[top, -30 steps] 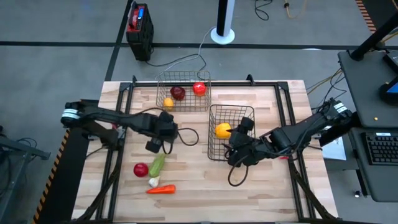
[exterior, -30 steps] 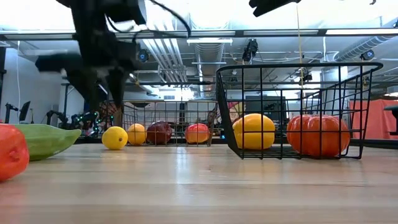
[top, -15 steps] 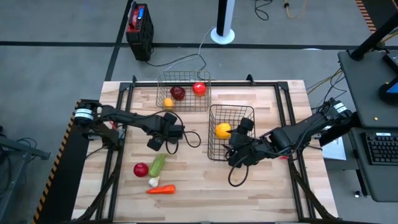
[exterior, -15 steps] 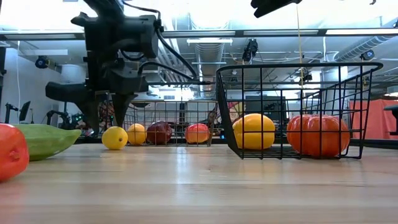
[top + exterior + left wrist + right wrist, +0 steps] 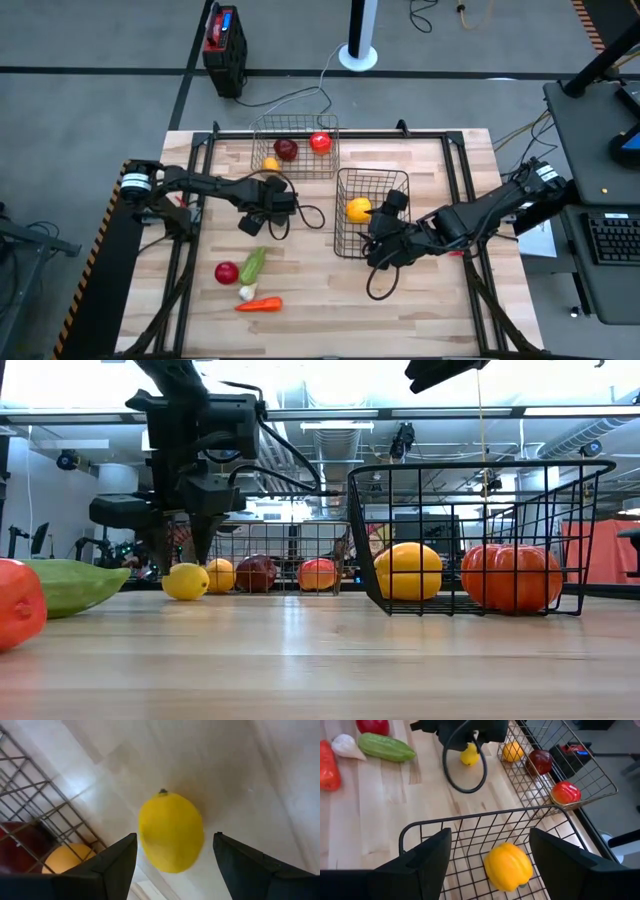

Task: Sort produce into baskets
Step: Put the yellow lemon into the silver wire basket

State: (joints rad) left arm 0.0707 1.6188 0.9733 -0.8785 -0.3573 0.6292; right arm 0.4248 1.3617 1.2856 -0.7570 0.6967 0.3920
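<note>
Since 1 s ago, L arm has shifted slightly and come a little lower near the far basket; the left gripper (image 5: 180, 550) now hangs directly over the lemon (image 5: 171, 831). R arm unchanged.

**State**
- Left gripper: jaws open, empty. Lemon sits on the table (image 5: 430, 160) between the two fingers per the wrist view, not yet touched as far as can be told.
- Right gripper (image 5: 378, 250): jaws apart, nothing between them, parked at the near basket (image 5: 372, 178). Yellow pepper (image 5: 508, 866) lies inside that basket, just ahead of its fingers. Low view also shows an orange-red piece (image 5: 512, 577) in there.
- Far basket (image 5: 295, 122), just beyond the left gripper: dark red piece (image 5: 286, 150), red piece (image 5: 320, 142), orange-yellow piece (image 5: 270, 165).
- Unsorted, behind and below the left gripper toward the table's near side: red tomato (image 5: 227, 272), cucumber (image 5: 253, 263), garlic (image 5: 247, 292), carrot (image 5: 259, 304).

**Step in hand**
Approach for pickup of lemon. Judged roughly half of sorting done.

**Next move calls for**
1. Lower straight down until fingers flank the lemon's widest part.
2. Close gently; round, smooth body is likely to squirt out if pinched off-centre.
3. Lift clear of the far basket's wire rim before carrying over, since the basket wall is close beside the lemon.
</note>
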